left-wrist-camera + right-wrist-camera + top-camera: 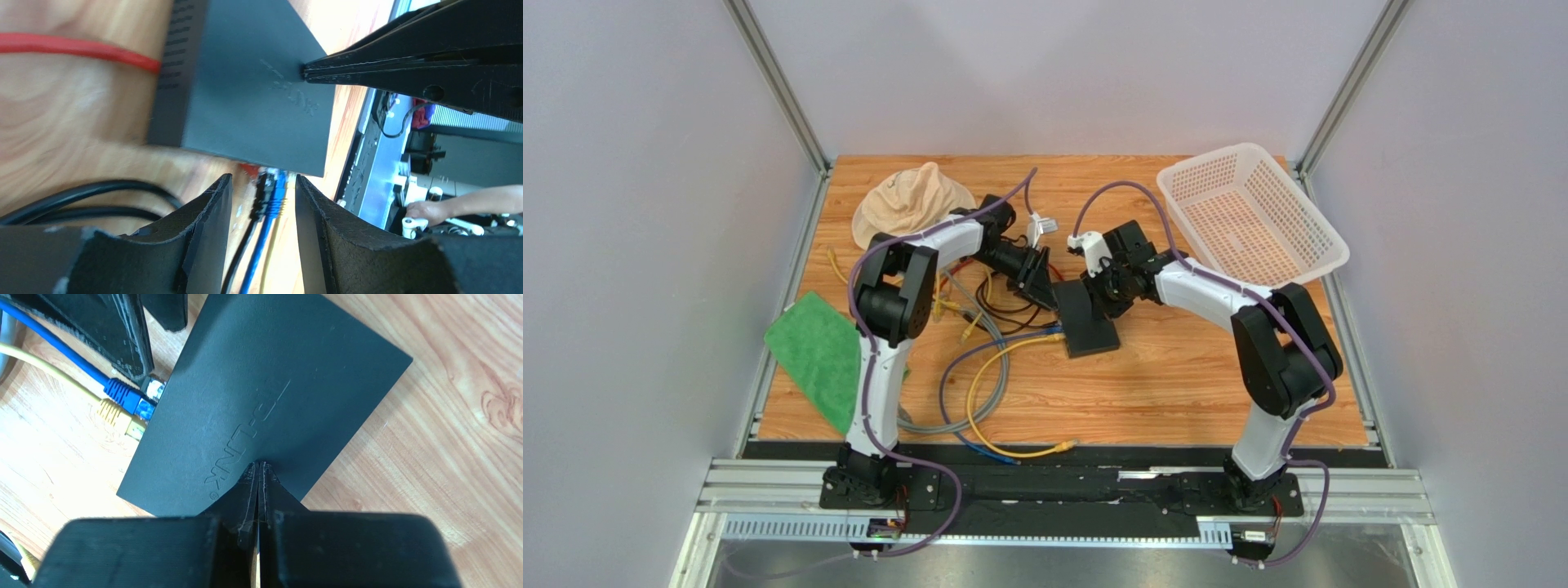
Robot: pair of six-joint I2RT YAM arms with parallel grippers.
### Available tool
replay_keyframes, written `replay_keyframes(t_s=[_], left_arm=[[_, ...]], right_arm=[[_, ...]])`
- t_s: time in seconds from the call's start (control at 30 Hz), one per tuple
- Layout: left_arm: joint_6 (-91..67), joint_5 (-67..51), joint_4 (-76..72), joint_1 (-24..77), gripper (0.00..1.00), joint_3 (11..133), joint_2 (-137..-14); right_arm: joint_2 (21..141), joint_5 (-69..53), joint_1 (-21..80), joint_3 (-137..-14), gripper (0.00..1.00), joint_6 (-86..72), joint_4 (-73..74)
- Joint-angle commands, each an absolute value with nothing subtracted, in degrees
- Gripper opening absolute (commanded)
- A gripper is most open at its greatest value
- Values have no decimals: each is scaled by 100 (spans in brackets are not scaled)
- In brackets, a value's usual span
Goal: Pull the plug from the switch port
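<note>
touching the switch (264, 386) top with my right gripper (258, 471), fingers fully together, holding my left gripper (263, 180) parted (gripping nothing) at the blue plug (276, 196), yellow plug (113, 413) alongside

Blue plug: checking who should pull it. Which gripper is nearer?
Left. The left gripper is open, with the blue plug just off its fingertips. The right gripper is shut, tips on the switch top, farther off.

1 white basket (1259, 221) is seen at the wooden table's (1185, 380) far right, 1 beige cap (909, 202) far left, 1 green cloth (817, 349) overhanging the left edge.
</note>
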State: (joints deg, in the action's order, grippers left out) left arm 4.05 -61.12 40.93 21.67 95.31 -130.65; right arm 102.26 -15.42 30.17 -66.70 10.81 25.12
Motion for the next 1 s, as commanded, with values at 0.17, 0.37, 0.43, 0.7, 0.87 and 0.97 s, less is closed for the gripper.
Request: replay_keyframes(t_s=[0.17, 0.37, 0.43, 0.7, 0.87, 0.97], left_arm=[[993, -6275, 4930, 2399, 47, 10213, -13693], [1625, -6442, 5317, 2426, 46, 10204, -13614], [1731, -6451, 5526, 2434, 47, 10204, -13632], [1934, -6486, 5854, 2479, 43, 10450, -13869], [1881, -6521, 5994, 2479, 42, 10713, -14071], [1732, -6556, 5976, 2470, 42, 10836, -14141]], right_arm=[[10195, -1477, 3032, -6170, 0, 1125, 2874], [10274, -1503, 3024, -6266, 0, 1099, 2953], [10327, -1503, 3041, -6293, 0, 1090, 2953], [10380, -1450, 3076, -6372, 0, 1134, 2988], [10397, -1424, 3102, -6416, 0, 1160, 2997], [10406, -1424, 3111, -6416, 0, 1178, 2997]])
